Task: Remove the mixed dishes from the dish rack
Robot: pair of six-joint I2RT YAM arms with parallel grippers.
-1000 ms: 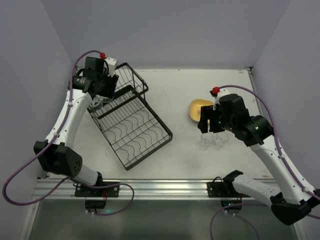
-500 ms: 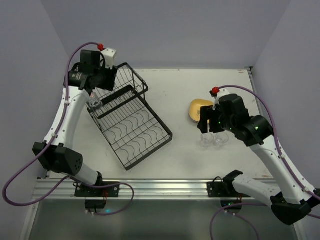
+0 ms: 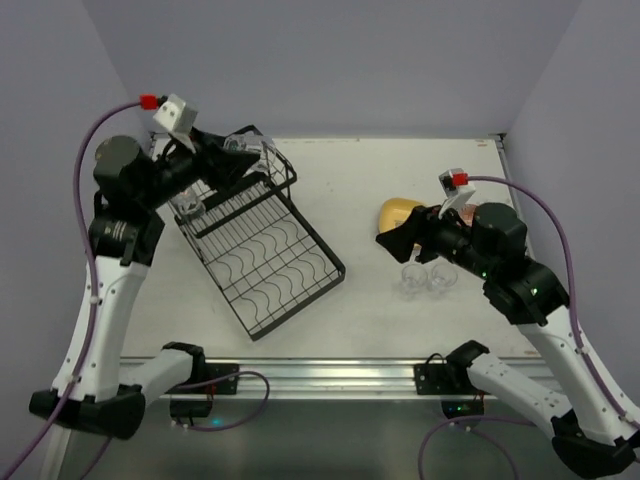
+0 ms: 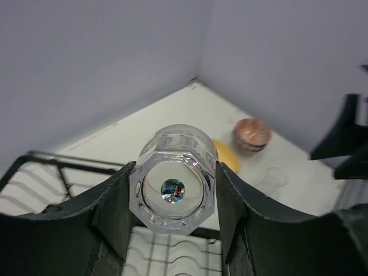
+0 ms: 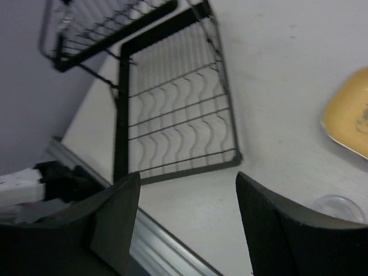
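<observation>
My left gripper [image 4: 174, 179] is raised over the far-left part of the table [image 3: 360, 170], its dark, matte fingers clamped on the sides of a clear glass cup [image 4: 172, 190]. In the left wrist view I am looking at the cup's thick, eight-sided base, which has a small iridescent spot at its centre.

The cup hangs above the deeper basket end of the dish rack [image 3: 265, 250], a black wire frame lying at an angle on the left side of the table. The rack's flat section is crossed by wavy wire dividers. A second cup [image 3: 188, 208] stands at the left edge of the basket.

My right gripper [image 5: 187, 221] hovers over the right half of the table. Its jaws are well apart with nothing between them, and the pale tabletop and the silver rail along its edge show through the gap.

Beside it lies the yellow plate [image 5: 351, 118], smooth with rounded corners. Just beyond the plate in the left wrist view is a red-brown bowl [image 4: 252, 135], mottled and turned rim-down. Nearer than the plate, two more cups [image 3: 412, 282] stand side by side on the table.
</observation>
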